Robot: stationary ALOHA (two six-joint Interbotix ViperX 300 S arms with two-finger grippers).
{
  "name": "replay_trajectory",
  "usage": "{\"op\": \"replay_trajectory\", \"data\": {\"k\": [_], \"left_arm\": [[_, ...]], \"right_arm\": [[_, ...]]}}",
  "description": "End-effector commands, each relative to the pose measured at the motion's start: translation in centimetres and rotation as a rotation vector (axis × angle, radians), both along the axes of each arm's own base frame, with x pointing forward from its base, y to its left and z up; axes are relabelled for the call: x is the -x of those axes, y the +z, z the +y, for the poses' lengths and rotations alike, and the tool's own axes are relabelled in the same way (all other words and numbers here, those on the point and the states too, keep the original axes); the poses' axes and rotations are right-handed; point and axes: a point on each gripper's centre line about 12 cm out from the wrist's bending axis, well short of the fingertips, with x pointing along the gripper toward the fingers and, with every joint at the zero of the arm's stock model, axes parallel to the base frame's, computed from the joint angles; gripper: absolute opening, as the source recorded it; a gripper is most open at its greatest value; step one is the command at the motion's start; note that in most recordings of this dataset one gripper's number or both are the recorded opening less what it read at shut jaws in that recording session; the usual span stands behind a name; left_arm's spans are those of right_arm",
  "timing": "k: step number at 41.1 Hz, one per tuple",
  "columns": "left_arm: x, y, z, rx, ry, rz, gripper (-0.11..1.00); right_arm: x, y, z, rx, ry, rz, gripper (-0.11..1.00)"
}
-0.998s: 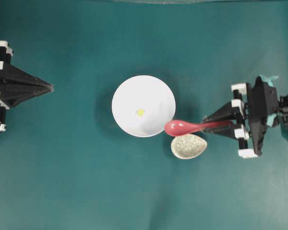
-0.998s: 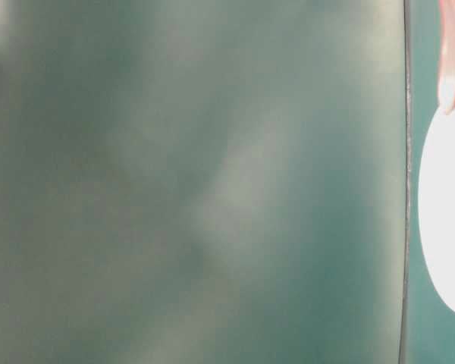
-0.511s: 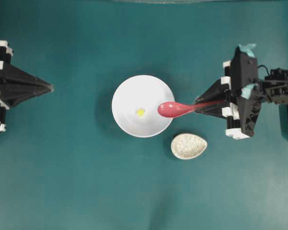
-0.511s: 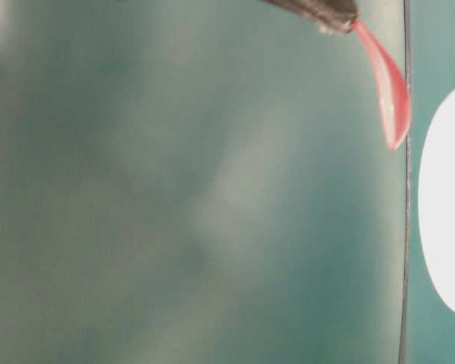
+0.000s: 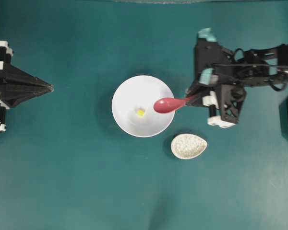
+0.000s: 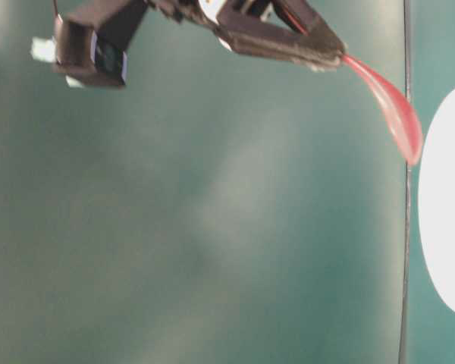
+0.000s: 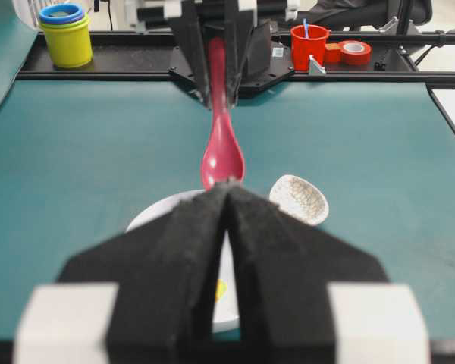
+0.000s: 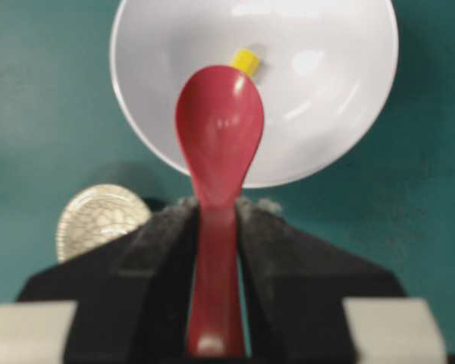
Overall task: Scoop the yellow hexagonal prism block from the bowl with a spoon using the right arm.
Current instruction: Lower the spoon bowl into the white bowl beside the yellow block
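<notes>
Right gripper (image 8: 216,220) carries the spoon (image 5: 169,104) over the bowl (image 5: 129,122), scoop poised just short of the block.

The jaws are clenched on the spoon's handle, with the scoop hanging out over the bowl's right side. The yellow hexagonal prism block (image 5: 140,112) lies near the bowl's middle, just beyond the scoop's tip and apart from it. I judge the block to be very light and hard, likely to skid up the smooth white wall instead of riding onto the lip, so a low, shallow entry under it suits best. The glossy spoon looks stiff, slick and chip-prone; the grip on the handle seems right, though it may twist in the pads. The left gripper (image 5: 47,87) sits pressed together and empty, well apart from the bowl. The speckled spoon rest (image 5: 188,146) lies empty nearby.
</notes>
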Motion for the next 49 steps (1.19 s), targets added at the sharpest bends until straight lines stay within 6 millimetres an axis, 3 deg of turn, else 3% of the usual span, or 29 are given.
{"op": "replay_trajectory", "data": {"k": [1,17,34,49], "left_arm": [[-0.3,1.1,0.0,-0.003,0.001,-0.029,0.04],[-0.3,1.1,0.2,-0.003,0.01,-0.029,0.04],[-0.3,1.1,0.2,-0.003,0.012,-0.029,0.04],[-0.3,1.1,0.2,-0.003,0.012,-0.031,0.04]], "right_arm": [[-1.2,0.9,-0.2,-0.004,0.005,0.01,0.24],[-4.1,0.2,-0.5,-0.026,0.027,0.137,0.24],[-4.8,-2.8,-0.8,-0.019,0.03,0.215,0.24],[-5.4,-4.0,-1.0,-0.007,0.028,0.221,0.24]]}}
